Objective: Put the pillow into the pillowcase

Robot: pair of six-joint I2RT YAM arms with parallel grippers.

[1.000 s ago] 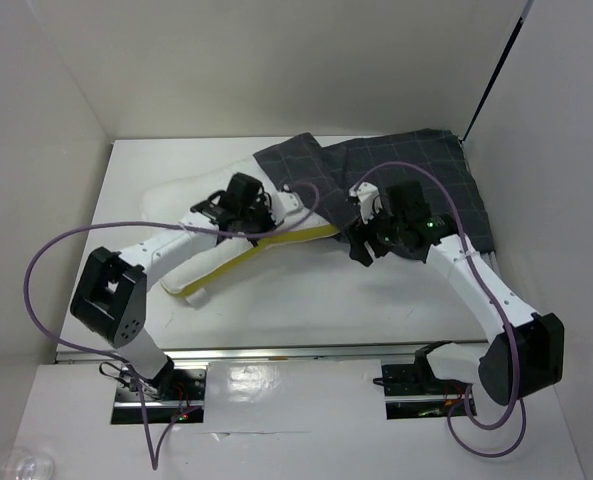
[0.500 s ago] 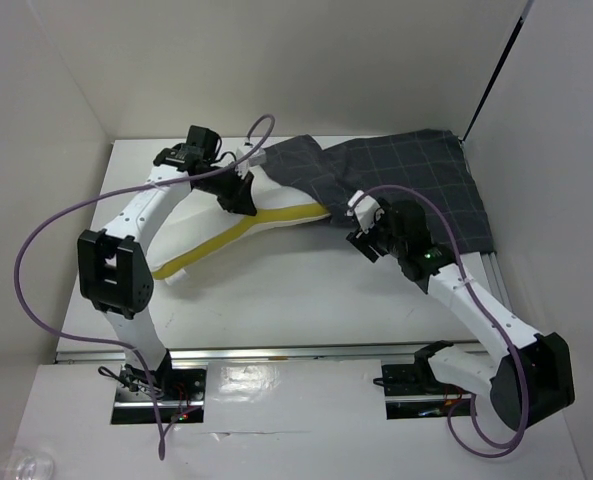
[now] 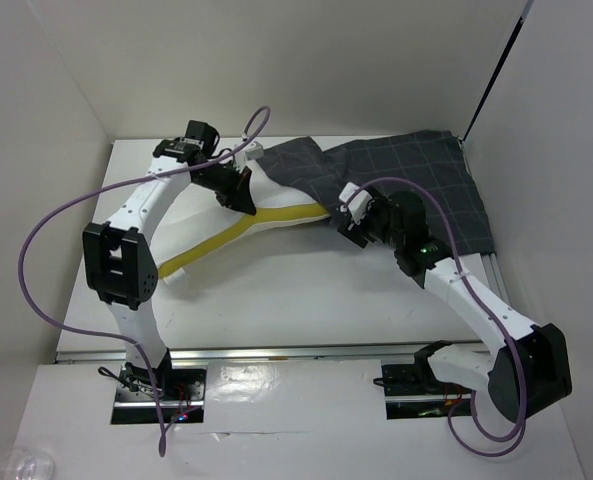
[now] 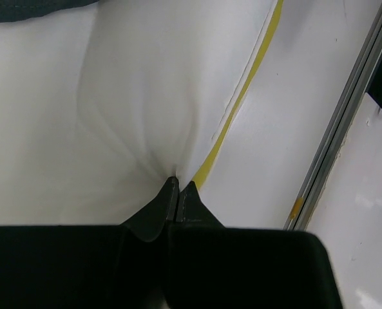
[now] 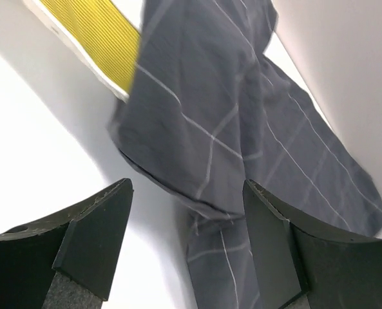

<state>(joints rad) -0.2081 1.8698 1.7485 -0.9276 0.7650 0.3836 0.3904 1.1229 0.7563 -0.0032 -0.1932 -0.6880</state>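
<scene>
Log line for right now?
left end effector: shut on pillow | right end effector: open, holding nothing | pillowcase: covers one pillow end

From overhead the pillowcase point(image 3: 406, 172) is covering the far end of the pillow point(image 3: 286, 214), while the left wrist view is cropping the pillow along its top and left edges and the right wrist view is cutting the pillowcase off at the top and bottom
</scene>
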